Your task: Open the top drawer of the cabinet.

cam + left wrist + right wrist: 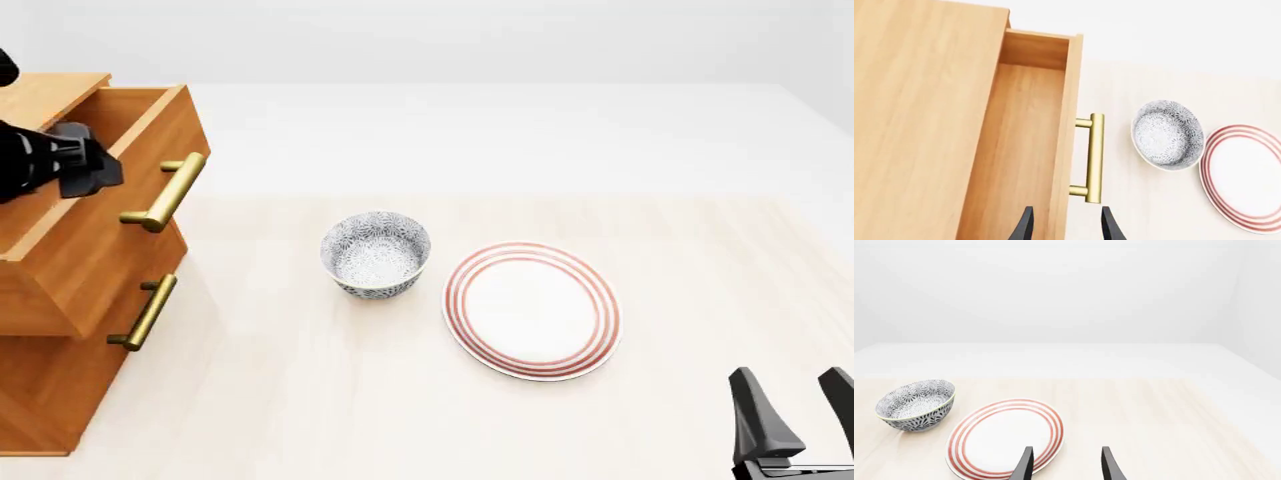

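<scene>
Right tool (798, 408) agape; top drawer (100, 190) pulled out, bowl (376, 252) hollow

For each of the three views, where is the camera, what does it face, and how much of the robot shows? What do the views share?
Front view: fixed above the arms' side, looking forward and down at the cabinet, bowl and plate; both arms partly show.
Left wrist view: behind the left gripper, over the pulled-out top drawer and its handle; only fingertips show.
Right wrist view: behind the right gripper, low over the table; only fingertips show.
All three share bowl and plate.
</scene>
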You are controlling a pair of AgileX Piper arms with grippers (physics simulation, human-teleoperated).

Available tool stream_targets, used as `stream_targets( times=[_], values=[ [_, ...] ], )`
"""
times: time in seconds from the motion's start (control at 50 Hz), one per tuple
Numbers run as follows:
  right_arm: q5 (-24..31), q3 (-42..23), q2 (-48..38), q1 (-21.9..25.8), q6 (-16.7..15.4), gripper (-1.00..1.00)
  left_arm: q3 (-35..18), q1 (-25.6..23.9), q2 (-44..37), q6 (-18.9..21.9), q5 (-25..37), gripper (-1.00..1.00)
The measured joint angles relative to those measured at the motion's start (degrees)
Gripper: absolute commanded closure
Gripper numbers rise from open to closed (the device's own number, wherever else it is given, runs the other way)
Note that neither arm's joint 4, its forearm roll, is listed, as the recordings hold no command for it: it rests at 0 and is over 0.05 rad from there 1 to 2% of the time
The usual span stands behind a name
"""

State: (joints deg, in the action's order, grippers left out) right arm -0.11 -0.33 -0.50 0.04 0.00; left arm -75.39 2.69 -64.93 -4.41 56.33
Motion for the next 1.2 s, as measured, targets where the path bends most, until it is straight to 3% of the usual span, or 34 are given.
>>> stream_targets(
  times=[0.7,1.2],
  values=[
    [0.0,0.0,0.0,0.0,0.0,-1.0,5.4,-1.0,-2.7,-1.1,-5.2,-1.0],
    [0.0,0.0,0.0,0.0,0.0,-1.0,5.1,-7.1,-4.2,-2.9,-4.9,-1.0]
  ],
)
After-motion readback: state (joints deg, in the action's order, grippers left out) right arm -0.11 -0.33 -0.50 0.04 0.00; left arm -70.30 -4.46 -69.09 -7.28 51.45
